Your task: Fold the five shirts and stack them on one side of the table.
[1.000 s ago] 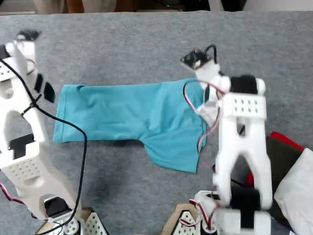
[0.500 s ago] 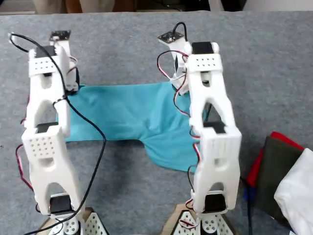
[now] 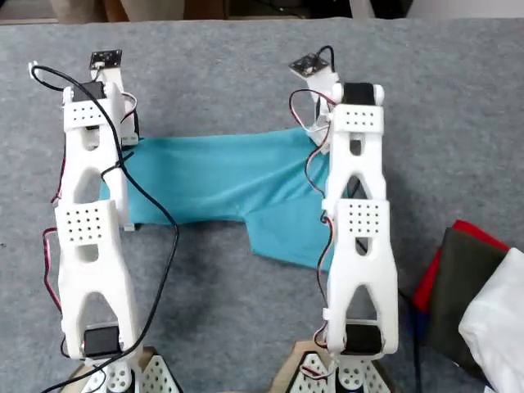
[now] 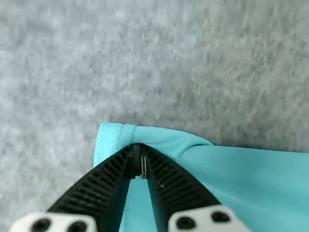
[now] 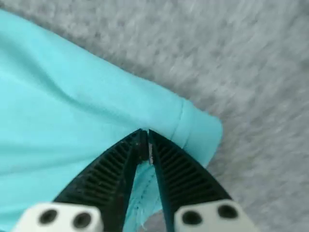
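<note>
A teal shirt lies spread across the middle of the grey table, a sleeve flap hanging toward the front. My left gripper is shut on the shirt's far left corner, its black fingers pinching the hem. My right gripper is shut on the shirt's far right corner by the cuffed edge. In the high view the left arm stretches over the shirt's left end and the right arm over its right end.
A pile of other shirts sits at the front right edge: a red one, a dark one and a white one. Bare grey table lies beyond and to the right.
Both arms swung out over the shirt's far corners and shut on them. The shirt's far edge is still about where it was.
</note>
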